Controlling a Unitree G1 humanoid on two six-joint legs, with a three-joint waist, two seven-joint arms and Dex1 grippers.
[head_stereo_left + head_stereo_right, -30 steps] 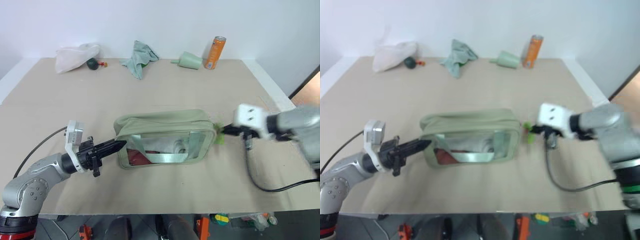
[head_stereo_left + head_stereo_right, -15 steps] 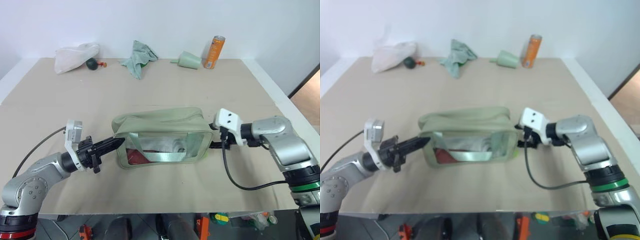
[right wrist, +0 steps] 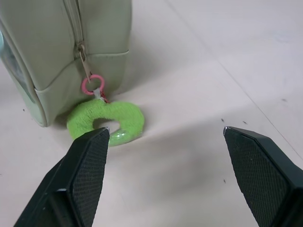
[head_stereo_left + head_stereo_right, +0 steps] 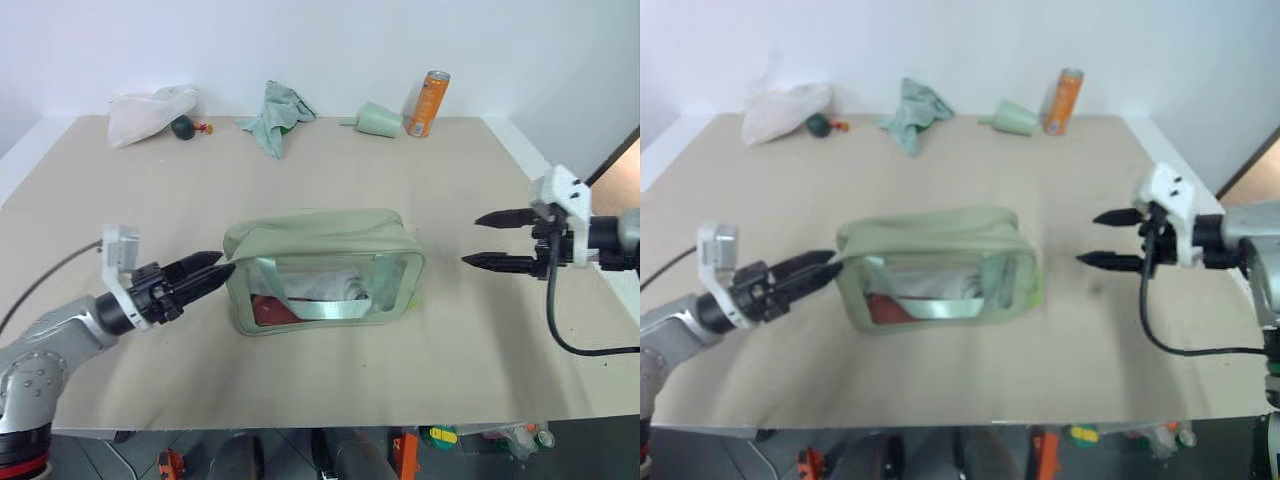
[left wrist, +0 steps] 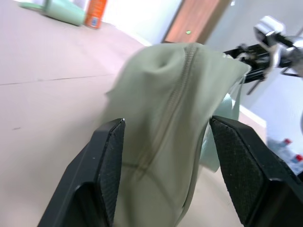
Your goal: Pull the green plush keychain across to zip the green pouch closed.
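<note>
The green pouch [image 4: 320,262] stands upright mid-table, its clear window facing me. Its zipper slider sits at the right-hand end. From the slider, on a pink ring, hangs the green plush keychain [image 3: 106,124], curled on the table against that end. My right gripper [image 4: 470,240] hovers open well to the right of the pouch, holding nothing. At the pouch's left end my left gripper [image 4: 226,262] is open, and in the left wrist view the pouch's end [image 5: 165,71] lies between its fingers [image 5: 111,165].
Along the far edge stand an orange can [image 4: 430,104], a pale green cup [image 4: 378,121] on its side, a teal cloth [image 4: 280,115], a white bag [image 4: 150,112] and a dark green ball [image 4: 183,127]. The table's right edge runs close behind my right gripper.
My right gripper let go of the keychain, opened, and drew away to the right and upward. My left gripper opened at the pouch's left end and shifted slightly left.
</note>
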